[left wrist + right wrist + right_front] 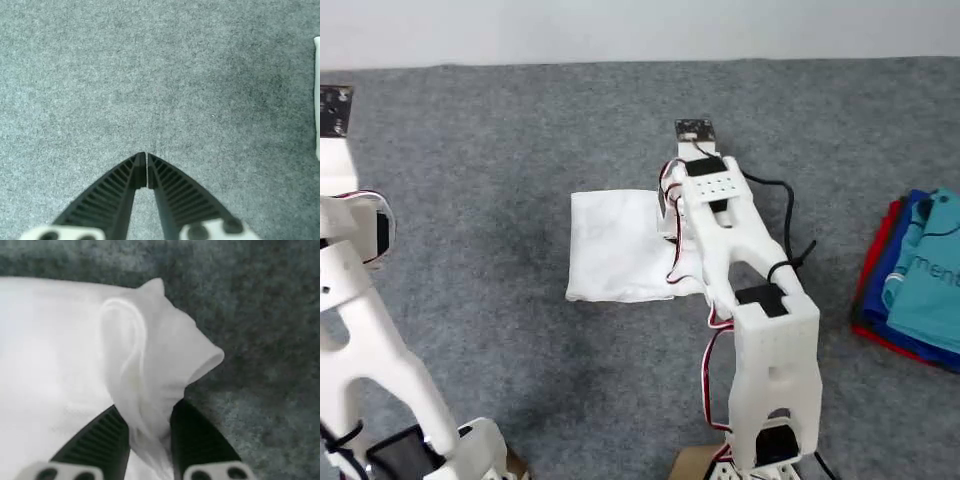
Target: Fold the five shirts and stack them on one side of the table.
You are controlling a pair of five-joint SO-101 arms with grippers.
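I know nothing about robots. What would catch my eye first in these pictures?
A white shirt lies mid-table on the grey mat, with a bunched fold pinched in the right gripper. At the table's right edge sits a stack of folded shirts, teal on top of blue and red. The left gripper is shut above bare mat, at the far left.

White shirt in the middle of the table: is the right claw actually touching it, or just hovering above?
Touching. The right wrist view shows a bunched fold of the white shirt clamped inside the right gripper.
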